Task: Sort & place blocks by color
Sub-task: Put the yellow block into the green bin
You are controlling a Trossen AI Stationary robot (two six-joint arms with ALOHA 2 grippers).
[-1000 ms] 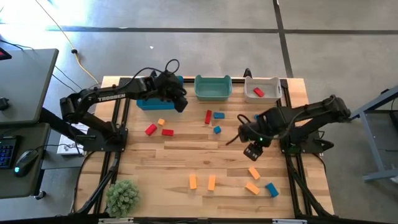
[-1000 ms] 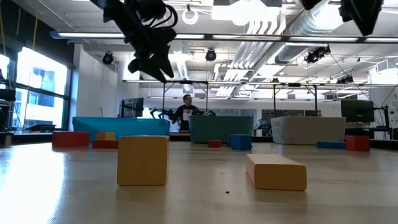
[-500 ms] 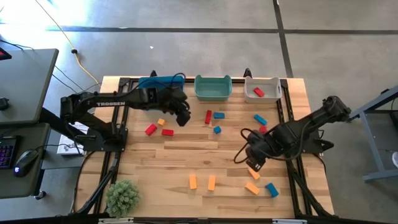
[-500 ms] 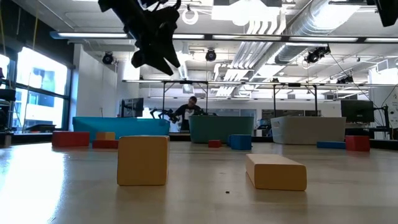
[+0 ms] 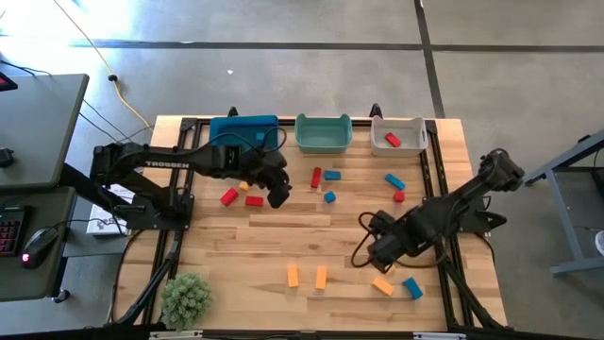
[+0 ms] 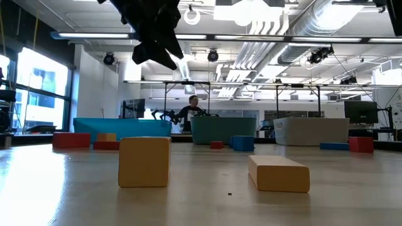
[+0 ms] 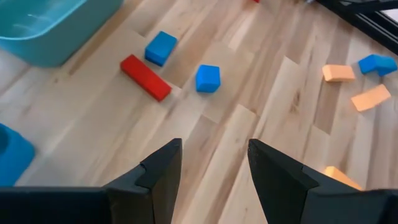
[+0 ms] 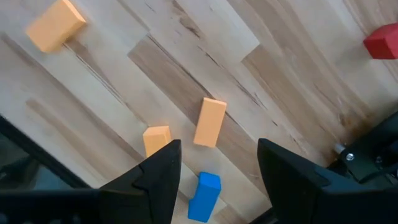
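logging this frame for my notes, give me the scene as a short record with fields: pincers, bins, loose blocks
left pincer: open, empty, over the table's middle near a red bar and two blue blocks
right pincer: open, empty, above two orange bars and a blue bar at the table's right front
bins: blue bin, teal bin, white bin in a row along the far edge
white bin contents: one red block
loose blocks: red, blue and orange, scattered on the table

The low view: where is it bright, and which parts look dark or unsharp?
Low view: daylight glares through the windows at the picture's left; the left gripper hangs as a dark silhouette against the lit ceiling; the near orange block looks soft-edged, with a sheen on the table.
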